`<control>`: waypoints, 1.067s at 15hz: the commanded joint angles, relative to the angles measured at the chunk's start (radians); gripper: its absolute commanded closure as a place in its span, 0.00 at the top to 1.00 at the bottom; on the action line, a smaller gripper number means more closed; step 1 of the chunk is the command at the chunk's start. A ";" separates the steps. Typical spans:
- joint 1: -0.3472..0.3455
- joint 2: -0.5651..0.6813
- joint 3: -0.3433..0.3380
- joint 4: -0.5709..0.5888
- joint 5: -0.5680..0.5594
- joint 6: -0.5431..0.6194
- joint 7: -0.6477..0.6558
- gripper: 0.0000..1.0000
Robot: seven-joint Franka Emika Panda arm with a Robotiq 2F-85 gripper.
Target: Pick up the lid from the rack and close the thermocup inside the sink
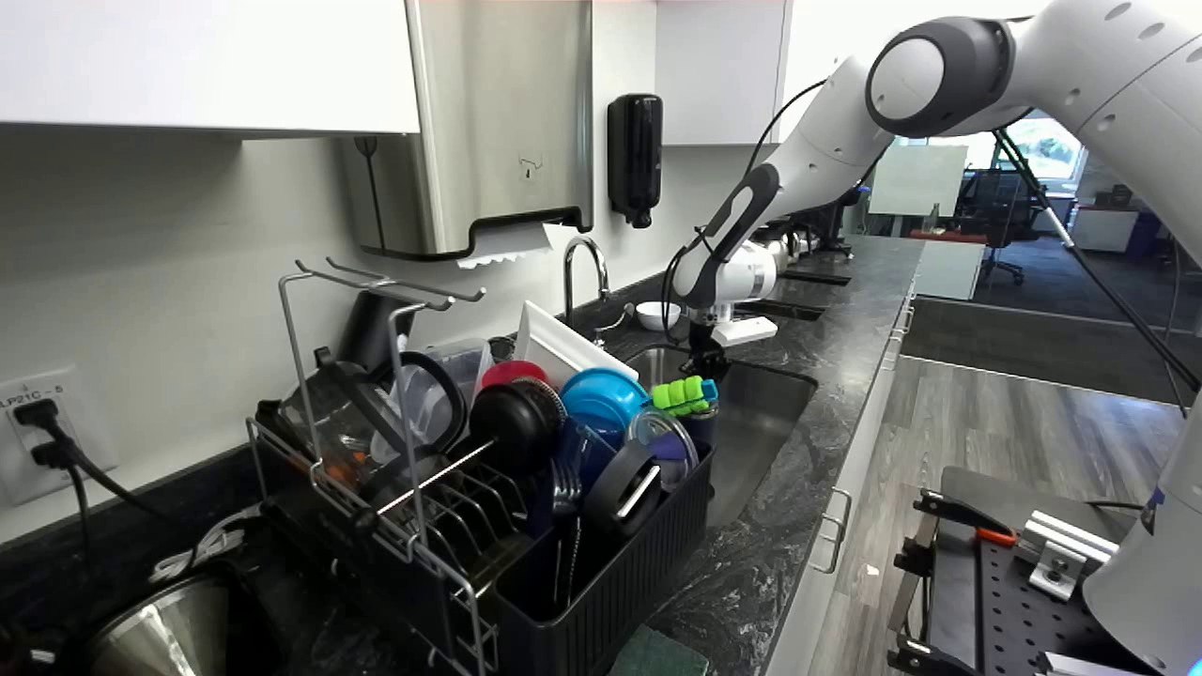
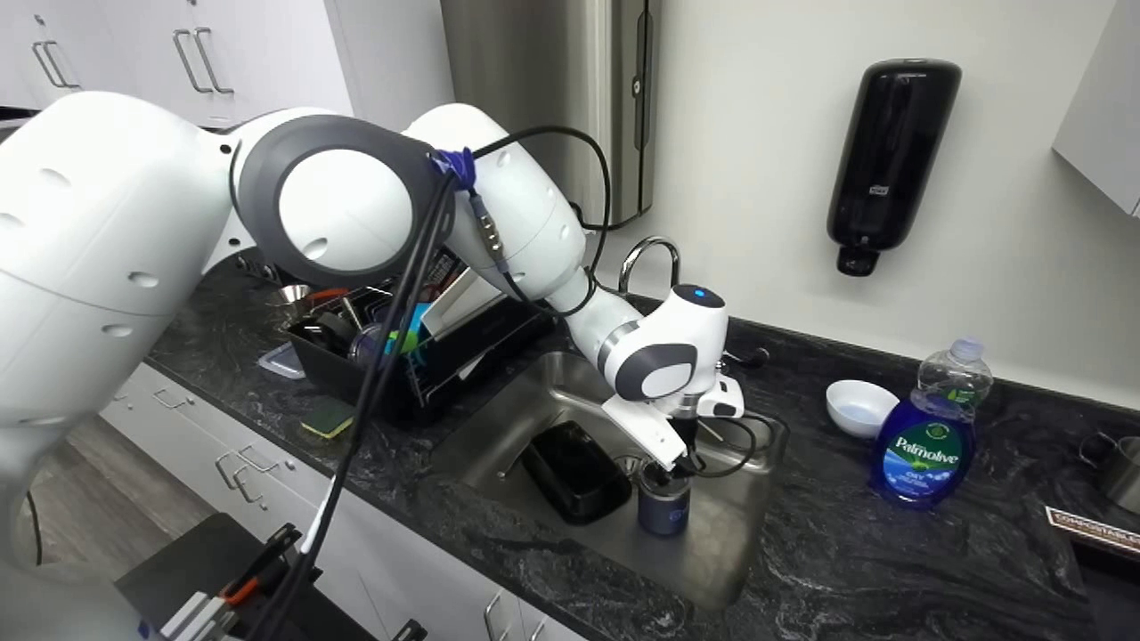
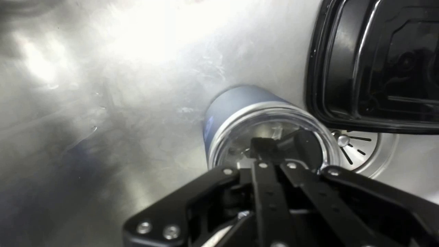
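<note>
Gripper [image 3: 274,154] nearest, apparently pinching the lid [image 3: 245,137] by its dark tab [image 3: 303,147], likely the handiest hold for pressing it home. Lid at mouth of cup [image 2: 663,513], upright in sink [image 2: 712,547]; fit unclear.

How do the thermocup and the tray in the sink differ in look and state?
Color: the thermocup is blue, the tray black. Shape: the thermocup is round, the tray oblong. Size: the tray has a larger footprint than the thermocup. State: the gripper is at the thermocup's top, clear of the tray. Both are in the sink, beside the drain.
</note>
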 commanded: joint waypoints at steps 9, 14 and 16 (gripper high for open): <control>0.000 -0.002 -0.004 -0.027 0.012 0.037 0.035 0.00; 0.012 -0.026 -0.007 -0.050 0.006 0.060 0.055 0.00; 0.023 -0.033 -0.012 -0.056 -0.001 0.077 0.064 0.00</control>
